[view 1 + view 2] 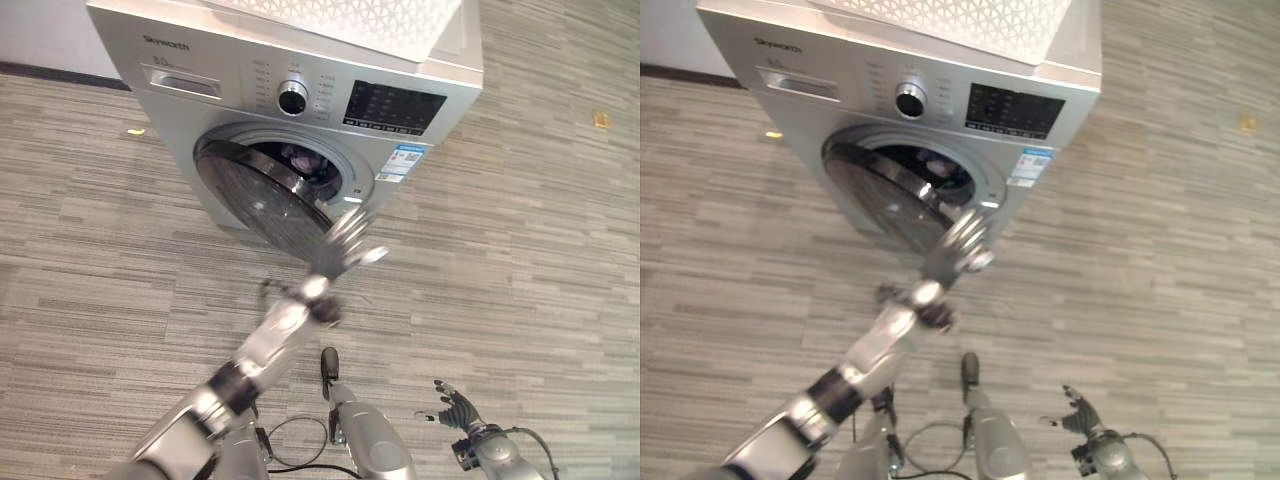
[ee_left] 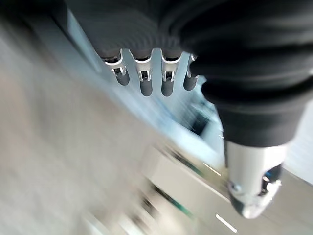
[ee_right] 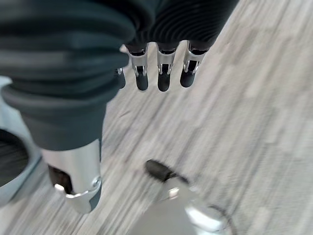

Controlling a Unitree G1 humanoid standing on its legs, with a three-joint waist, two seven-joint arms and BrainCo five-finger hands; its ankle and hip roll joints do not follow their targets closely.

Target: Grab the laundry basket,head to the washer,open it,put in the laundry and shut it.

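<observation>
A silver front-loading washer (image 1: 300, 110) is seen from above on a grey wood-grain floor (image 1: 520, 250). A white laundry basket (image 1: 350, 20) with a patterned wall is set on its top. The round door (image 1: 262, 200) is swung partly open, and a bundle of laundry (image 1: 305, 160) can be made out inside the drum behind it. On the front panel a detergent drawer (image 1: 185, 83), a round dial (image 1: 292, 97) and a dark display (image 1: 393, 107) are lined up – rows of small print surround them, too small to be read. A blue-and-white label (image 1: 402, 161) is stuck below the display; its text cannot be made out either.

The left hand (image 1: 345, 243) is raised just in front of the door's lower edge, its fingers spread and straight, nothing held; the label lies just beyond the fingertips. The right hand (image 1: 455, 408) is held low over the floor, well apart from the washer, fingers relaxed and empty.
</observation>
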